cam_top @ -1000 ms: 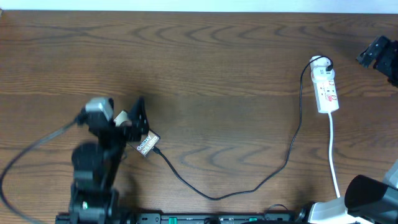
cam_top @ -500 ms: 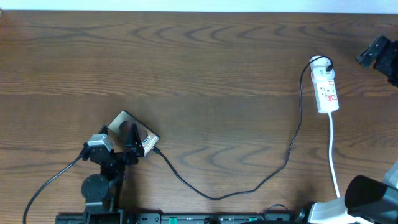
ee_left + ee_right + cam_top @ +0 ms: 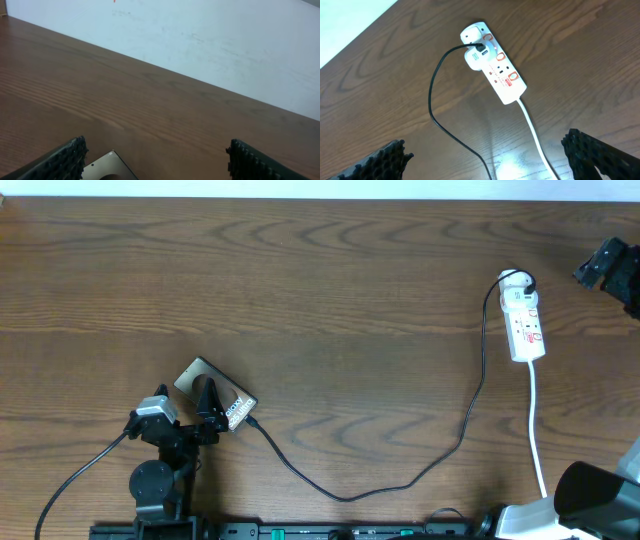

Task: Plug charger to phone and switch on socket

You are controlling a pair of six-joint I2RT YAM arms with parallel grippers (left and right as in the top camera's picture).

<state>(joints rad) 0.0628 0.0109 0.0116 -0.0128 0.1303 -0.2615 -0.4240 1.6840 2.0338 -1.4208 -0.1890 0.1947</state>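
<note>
Overhead view: the phone (image 3: 238, 408) lies at 8 o'clock on the table (image 3: 330, 270), a brown slab with white lettering, long axis running 10 to 4 o'clock, charger (image 3: 345, 498) at its 4 o'clock end. Left gripper (image 3: 156, 150) is spread wide over it; right gripper (image 3: 485, 150) also spread, empty

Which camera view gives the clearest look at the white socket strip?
The right wrist view: the socket lies large near the middle, its red switch marks clearly visible. Overhead shows it whole but small, at the far right. Left wrist shows none of it.

White socket (image 3: 495, 65) with red marks; black charger (image 3: 430, 100); brown wood-grain table (image 3: 320, 280).
</note>
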